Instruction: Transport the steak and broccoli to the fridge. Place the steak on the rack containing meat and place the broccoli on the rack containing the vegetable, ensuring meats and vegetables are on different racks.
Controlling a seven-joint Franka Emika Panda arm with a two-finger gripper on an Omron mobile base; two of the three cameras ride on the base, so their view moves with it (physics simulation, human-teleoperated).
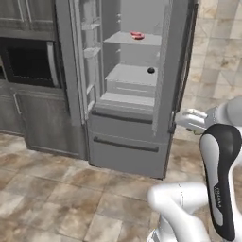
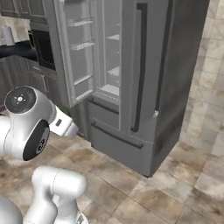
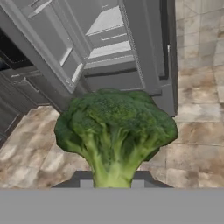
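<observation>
The claw (image 3: 112,183) is clenched on the pale stem of the broccoli (image 3: 114,127), whose bumpy green head fills the centre of the hand view, stem running down toward the bottom edge. Its long axis runs up and down in that view, head at the top.

The coming move turns on one relation: the fridge (image 1: 132,75) stands ahead and above the held floret. In the hand view its open compartment sits in the upper part of the frame, beyond the broccoli's head, so the carry has to go forward and up.

The left base view looks straight into the open fridge. A red piece of meat (image 1: 137,35) lies on the upper shelf (image 1: 124,39) near the top centre, and a small dark round object (image 1: 151,70), probably the vegetable though too small to be sure, sits on the shelf below (image 1: 127,75). That lower shelf is judged to be the target.

The right base view sees the fridge from the side, its door (image 2: 78,57) swung open at upper left and the shelves edge-on, their contents hidden.
</observation>
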